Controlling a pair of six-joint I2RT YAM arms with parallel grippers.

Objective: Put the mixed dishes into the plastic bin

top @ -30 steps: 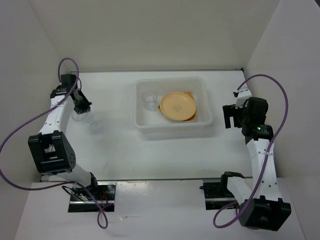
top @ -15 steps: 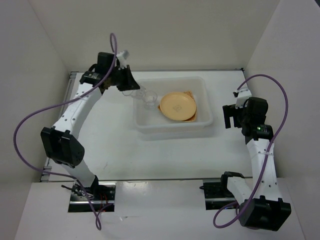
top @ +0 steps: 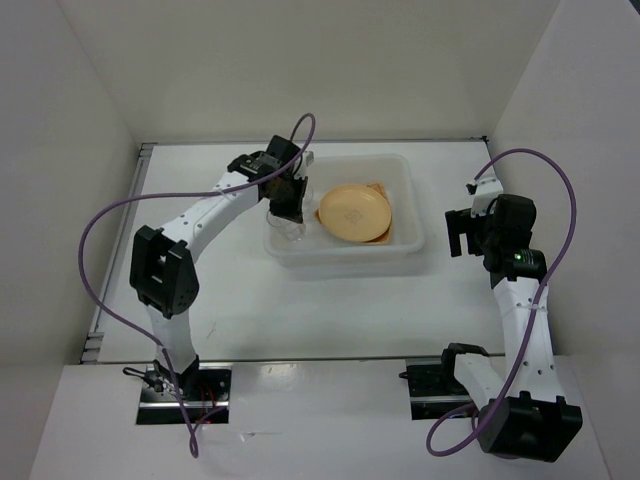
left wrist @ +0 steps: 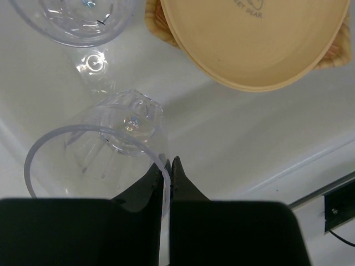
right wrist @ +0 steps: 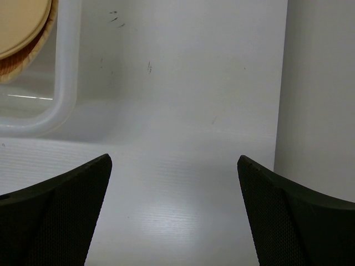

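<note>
Seen from the left wrist, the far cup [left wrist: 72, 19] is cut by the top edge. The held cup [left wrist: 111, 149] has its near rim hidden behind the left claw [left wrist: 169, 160]. The yellow plate [left wrist: 255, 39] runs off the top edge, and the tan plate [left wrist: 152, 22] shows only slivers beneath it. From above, that claw covers most of both cups, and possibly a second yellow plate lies stacked unseen. The right wrist view crops the plastic bin [right wrist: 66, 83] to one corner.
</note>
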